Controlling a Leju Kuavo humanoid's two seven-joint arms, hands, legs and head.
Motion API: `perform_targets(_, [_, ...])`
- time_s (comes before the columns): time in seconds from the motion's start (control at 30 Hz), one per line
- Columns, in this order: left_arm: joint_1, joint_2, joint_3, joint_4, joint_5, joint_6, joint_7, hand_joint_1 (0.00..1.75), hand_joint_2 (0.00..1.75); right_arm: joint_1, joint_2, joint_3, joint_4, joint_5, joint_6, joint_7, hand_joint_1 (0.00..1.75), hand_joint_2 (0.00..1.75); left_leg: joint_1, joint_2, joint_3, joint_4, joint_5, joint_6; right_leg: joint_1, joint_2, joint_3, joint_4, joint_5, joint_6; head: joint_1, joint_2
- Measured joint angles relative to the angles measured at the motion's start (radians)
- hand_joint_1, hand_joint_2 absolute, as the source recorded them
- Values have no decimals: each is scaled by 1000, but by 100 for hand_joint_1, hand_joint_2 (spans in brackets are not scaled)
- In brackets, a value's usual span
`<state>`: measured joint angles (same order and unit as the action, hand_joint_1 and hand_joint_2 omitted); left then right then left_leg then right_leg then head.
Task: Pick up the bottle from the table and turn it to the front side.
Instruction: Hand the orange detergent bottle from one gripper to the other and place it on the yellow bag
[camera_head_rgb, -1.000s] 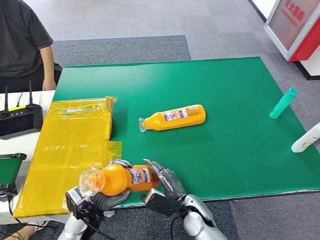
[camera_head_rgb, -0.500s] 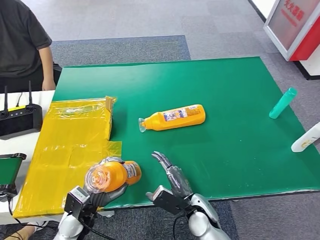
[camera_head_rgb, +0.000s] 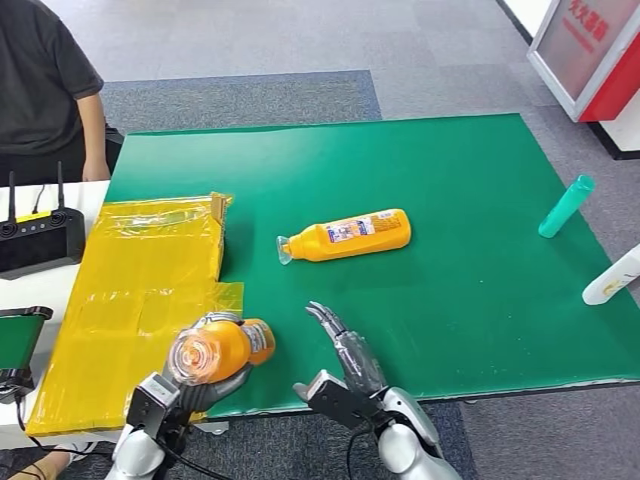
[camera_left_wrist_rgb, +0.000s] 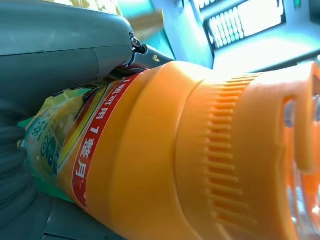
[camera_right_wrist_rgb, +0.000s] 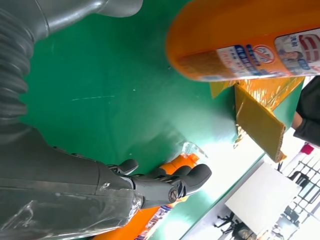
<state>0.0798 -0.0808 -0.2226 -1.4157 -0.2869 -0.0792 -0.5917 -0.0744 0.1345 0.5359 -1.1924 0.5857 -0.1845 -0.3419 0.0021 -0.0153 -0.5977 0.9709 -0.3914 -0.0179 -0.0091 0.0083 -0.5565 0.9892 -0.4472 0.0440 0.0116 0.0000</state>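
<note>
Green table mat (camera_head_rgb: 468, 260); my left hand (camera_head_rgb: 198, 392) grips smooth orange bottle (camera_head_rgb: 223, 349) mid-body, probably slippery; right hand (camera_head_rgb: 355, 370) spread empty.

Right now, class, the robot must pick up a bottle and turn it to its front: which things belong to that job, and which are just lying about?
Belongs to the job:
orange bottle, held by the left robot hand
right robot hand, open
green table

Lying about:
second orange bottle
teal bottle
white bottle
yellow wrapped box
black controller
</note>
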Motion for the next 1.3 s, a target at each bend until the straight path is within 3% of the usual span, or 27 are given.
perform_targets(0.2, [11,4,30,-63,-223,238,74,175,175,30,-2,-22,-39,14,2,17,0,175,0,0,0,0,0,0,0,0,0,0,0,0,0,0])
perform_targets(0.33, [13,10,36,-86,-529,463,227,175,175,47,-3,-33,-70,28,14,40,0,175,0,0,0,0,0,0,0,0,0,0,0,0,0,0])
perform_targets(0.43, [14,21,37,-87,-670,551,307,175,175,58,-3,-40,-89,32,23,52,0,175,0,0,0,0,0,0,0,0,0,0,0,0,0,0])
perform_targets(0.73, [14,44,40,-87,-779,598,387,175,175,65,-4,-53,-112,34,35,56,0,175,0,0,0,0,0,0,0,0,0,0,0,0,0,0])
perform_targets(0.97, [-6,72,47,-77,-941,580,516,175,175,69,-4,-56,-120,39,37,64,0,175,0,0,0,0,0,0,0,0,0,0,0,0,0,0])
perform_targets(1.3, [-27,95,56,-58,-952,577,525,175,175,72,-5,-63,-125,41,38,65,0,175,0,0,0,0,0,0,0,0,0,0,0,0,0,0])
